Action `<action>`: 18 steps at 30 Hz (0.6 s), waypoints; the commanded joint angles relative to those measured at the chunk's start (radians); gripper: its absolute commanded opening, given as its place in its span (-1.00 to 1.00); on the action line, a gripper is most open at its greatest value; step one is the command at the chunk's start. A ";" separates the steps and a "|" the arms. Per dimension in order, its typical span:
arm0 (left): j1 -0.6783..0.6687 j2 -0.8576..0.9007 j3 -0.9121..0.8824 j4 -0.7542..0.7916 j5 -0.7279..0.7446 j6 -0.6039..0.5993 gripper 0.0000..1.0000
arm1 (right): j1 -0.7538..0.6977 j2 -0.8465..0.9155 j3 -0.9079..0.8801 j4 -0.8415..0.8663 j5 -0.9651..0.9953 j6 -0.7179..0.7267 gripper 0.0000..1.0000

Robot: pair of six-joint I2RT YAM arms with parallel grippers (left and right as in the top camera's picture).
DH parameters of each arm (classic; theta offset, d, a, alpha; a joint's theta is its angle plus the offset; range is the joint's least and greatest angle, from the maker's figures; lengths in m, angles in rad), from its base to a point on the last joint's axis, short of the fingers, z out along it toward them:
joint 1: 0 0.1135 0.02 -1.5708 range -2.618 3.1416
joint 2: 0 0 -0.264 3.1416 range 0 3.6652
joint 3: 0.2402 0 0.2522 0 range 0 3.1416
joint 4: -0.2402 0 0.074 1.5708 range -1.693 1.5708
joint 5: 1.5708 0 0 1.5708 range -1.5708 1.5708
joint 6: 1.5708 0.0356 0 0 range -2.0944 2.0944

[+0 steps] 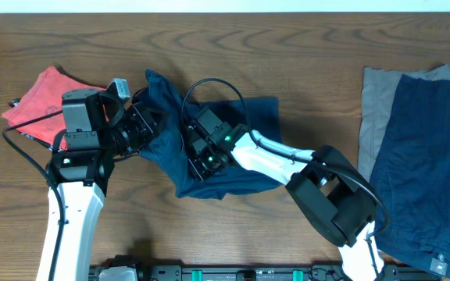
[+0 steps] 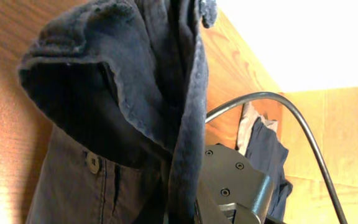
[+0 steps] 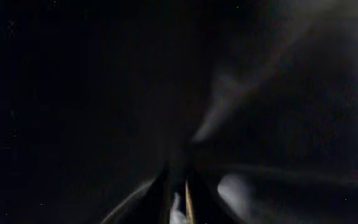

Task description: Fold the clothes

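Four garments: one navy shorts [image 1: 256,113] in the middle, one red piece [image 1: 41,97] left, one grey piece [image 1: 377,101] and one navy piece [image 1: 436,148] right. Left gripper [image 1: 151,129] and right gripper [image 1: 196,148] (both down in the shorts): the left is shut, the right slightly open.

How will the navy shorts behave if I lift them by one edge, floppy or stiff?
Probably floppy: in the left wrist view the navy shorts drape in hanging folds. Likely fairly heavy for cloth, given thick seams and a waistband button. Pushed, they would likely bunch: overhead they lie crumpled.
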 commanded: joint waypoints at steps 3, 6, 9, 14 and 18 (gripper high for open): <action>0.003 -0.011 0.032 0.020 0.019 -0.010 -0.88 | -0.109 -0.128 0.027 -0.117 0.206 0.015 -0.73; 0.003 -0.011 0.031 0.017 0.003 -0.010 -0.88 | -0.205 -0.214 0.027 -0.212 0.295 -0.005 -0.67; 0.002 -0.011 0.031 0.016 0.003 -0.010 -0.88 | -0.297 -0.240 0.027 -0.304 0.311 -0.094 -0.66; -0.024 -0.011 0.031 0.017 0.002 -0.010 -0.87 | -0.424 -0.206 -0.015 -0.406 0.321 -0.133 -0.70; -0.076 0.003 0.031 0.029 -0.055 -0.016 -0.87 | -0.462 -0.179 -0.087 -0.374 0.321 -0.133 -0.77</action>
